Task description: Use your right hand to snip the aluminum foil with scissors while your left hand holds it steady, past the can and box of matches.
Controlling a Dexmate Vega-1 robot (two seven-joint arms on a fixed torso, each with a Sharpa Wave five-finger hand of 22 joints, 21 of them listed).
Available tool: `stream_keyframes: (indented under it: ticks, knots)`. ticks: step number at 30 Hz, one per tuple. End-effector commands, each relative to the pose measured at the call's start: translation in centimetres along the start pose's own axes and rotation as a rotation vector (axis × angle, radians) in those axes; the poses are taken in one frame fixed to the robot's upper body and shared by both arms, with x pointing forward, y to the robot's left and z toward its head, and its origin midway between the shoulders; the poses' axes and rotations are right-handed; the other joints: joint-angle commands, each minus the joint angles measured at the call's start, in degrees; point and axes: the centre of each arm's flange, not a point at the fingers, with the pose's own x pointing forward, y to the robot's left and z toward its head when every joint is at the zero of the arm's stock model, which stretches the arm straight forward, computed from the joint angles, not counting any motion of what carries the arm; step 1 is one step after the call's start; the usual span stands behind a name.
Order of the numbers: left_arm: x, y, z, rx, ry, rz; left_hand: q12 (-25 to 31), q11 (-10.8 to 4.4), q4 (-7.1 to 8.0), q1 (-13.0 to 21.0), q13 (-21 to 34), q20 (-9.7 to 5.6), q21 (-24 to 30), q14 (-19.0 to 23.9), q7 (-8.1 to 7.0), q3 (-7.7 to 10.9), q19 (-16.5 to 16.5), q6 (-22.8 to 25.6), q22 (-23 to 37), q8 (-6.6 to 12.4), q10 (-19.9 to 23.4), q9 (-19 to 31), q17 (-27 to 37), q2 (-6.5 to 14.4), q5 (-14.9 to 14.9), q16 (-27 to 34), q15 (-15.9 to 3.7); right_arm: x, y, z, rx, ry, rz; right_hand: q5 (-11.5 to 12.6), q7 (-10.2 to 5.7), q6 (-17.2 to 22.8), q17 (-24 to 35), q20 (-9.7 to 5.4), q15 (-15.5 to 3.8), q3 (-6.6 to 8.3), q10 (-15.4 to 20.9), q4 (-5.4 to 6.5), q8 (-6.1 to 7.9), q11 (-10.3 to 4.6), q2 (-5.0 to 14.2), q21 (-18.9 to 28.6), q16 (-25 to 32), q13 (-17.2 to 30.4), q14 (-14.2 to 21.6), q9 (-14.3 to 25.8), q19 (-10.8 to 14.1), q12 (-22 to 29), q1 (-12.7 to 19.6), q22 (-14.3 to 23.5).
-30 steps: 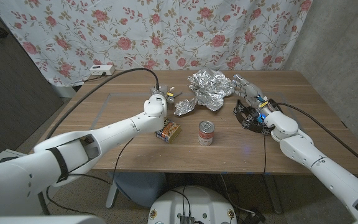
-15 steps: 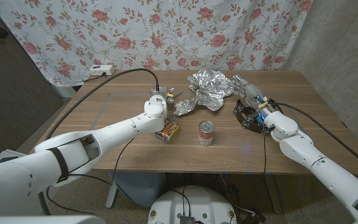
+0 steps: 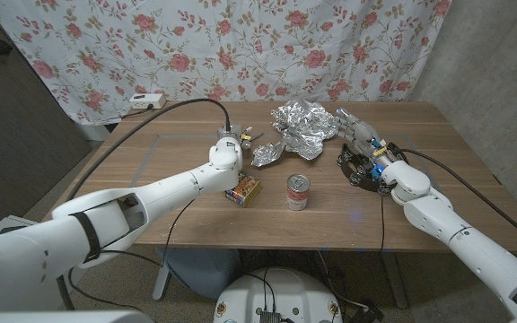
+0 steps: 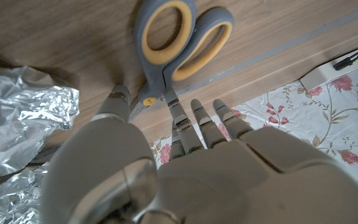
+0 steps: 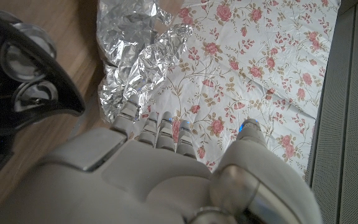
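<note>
while 1 can [image 3: 298,192] stands, 1 matchbox [image 3: 242,189], 1 foil [image 3: 299,128], 1 scissors [image 4: 174,43].

Makeshift lab setup, rose-print sheet [image 3: 196,45] hung as backdrop, bare grey walls [image 3: 501,63], wooden counter [image 3: 169,170], cables [image 3: 151,121] trailing across

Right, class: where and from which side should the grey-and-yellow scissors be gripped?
Probably by the two handle loops, from above: the grey-and-yellow scissors lie flat on the wooden table, loops bare, blade end hidden beneath the left hand beside the crumpled aluminium foil.
</note>
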Motion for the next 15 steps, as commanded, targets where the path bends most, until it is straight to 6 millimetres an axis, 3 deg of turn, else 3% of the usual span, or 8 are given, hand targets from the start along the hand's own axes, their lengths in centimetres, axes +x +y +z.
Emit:
stream_keyframes:
  ticks: [1, 15]
  knots:
    - [-0.15, -0.33, 0.35, 0.0, -0.003, -0.005, 1.1, -1.94, -0.15, 0.8, 0.9, 0.54, 0.0, 1.1, -0.02, 0.55, 0.3, 0.4, 0.1, -0.24, 2.7, 0.2, 0.4, 0.3, 0.7, 0.6, -0.39, -0.17, -0.14, -0.02, -0.002, -0.003, 0.001, 0.2, 0.15, 0.4, 0.1, 0.12, 0.49, 0.38, 0.2, -0.08, 0.08, -0.16, -0.05, 0.3, 0.3, 0.1, -0.3, 0.1, -0.4, 0.1, 0.1, 0.1]
    - [0.04, -0.49, 0.67, -0.07, -0.016, -0.04, 3.0, -1.93, -0.63, 3.1, 2.7, 0.33, 0.1, 1.6, 0.48, 0.89, 0.8, 0.6, 0.0, -0.41, 2.8, 0.2, 0.9, 1.2, 1.1, 0.6, -0.73, -0.51, -0.35, -0.05, 0.003, -0.003, -0.005, 0.2, 0.14, 0.4, 0.1, 0.11, 0.57, 0.46, 0.2, -0.1, 0.06, -0.17, -0.06, 0.3, 0.3, 0.1, -0.3, 0.1, -0.4, 0.1, 0.1, 0.1]
